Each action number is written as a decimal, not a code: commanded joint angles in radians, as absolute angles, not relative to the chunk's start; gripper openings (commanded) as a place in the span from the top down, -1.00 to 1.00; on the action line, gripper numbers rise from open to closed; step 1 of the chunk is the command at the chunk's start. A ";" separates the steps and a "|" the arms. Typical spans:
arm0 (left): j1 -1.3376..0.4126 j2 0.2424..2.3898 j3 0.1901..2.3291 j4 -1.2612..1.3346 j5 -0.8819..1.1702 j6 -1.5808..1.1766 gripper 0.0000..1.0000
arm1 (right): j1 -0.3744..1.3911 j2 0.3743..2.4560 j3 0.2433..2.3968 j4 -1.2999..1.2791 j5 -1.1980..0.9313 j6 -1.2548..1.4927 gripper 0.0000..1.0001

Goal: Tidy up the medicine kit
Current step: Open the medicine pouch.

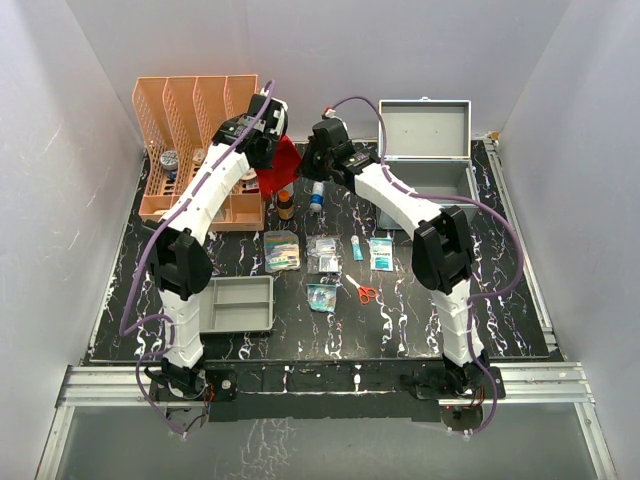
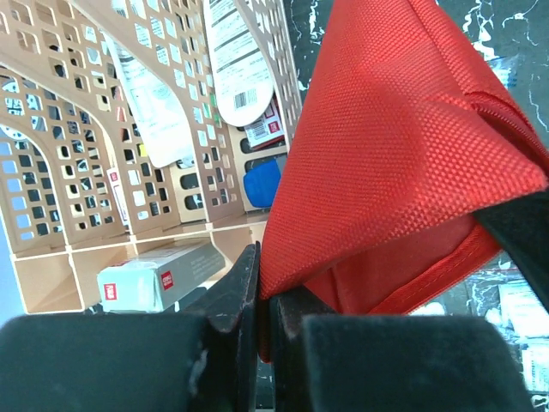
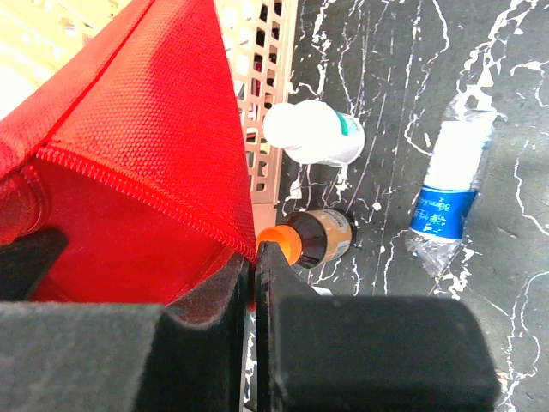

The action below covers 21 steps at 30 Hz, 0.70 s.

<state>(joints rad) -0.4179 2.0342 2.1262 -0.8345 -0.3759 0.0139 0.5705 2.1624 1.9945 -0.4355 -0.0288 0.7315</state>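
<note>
Fabric of the red pouch (image 1: 286,160) is clamped by both claws over the far middle of the table (image 1: 390,320), toward 12 o'clock in the top view. The left claw (image 2: 264,287) is pressed together on a lower edge of the pouch, with nothing but cloth between its fingers. The right claw (image 3: 254,257) is closed on the zippered rim, and the red lining inside the open mouth is exposed. At 10 o'clock an orange file rack (image 1: 190,115) is seen with boxes and bottles in its slots; at 2 o'clock a grey case (image 1: 425,150) stands with its lid raised. Near the right claw three items are seen on the table: a brown bottle (image 3: 324,238) with an orange cap, a white bottle (image 3: 313,133) and a blue-labelled bottle (image 3: 446,202). Sachets (image 1: 322,255) and scissors (image 1: 362,291) are laid near the centre, and a grey tray (image 1: 237,303) is placed at 7 o'clock.
</note>
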 commanded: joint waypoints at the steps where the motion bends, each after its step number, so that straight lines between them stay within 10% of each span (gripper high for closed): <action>1: -0.404 1.937 2.115 -0.821 -0.445 0.102 1.00 | 0.557 2.098 1.986 -0.425 0.013 0.712 1.00; 21: -0.367 1.961 2.230 -0.864 -0.337 0.264 1.00 | 0.554 2.075 1.949 -0.336 -0.072 0.715 0.90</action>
<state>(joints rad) -0.3832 2.0079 2.1597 -0.7788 -0.3832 0.2588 0.5640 2.1448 1.9652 -0.4065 -0.0383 0.7341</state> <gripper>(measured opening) 0.020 0.020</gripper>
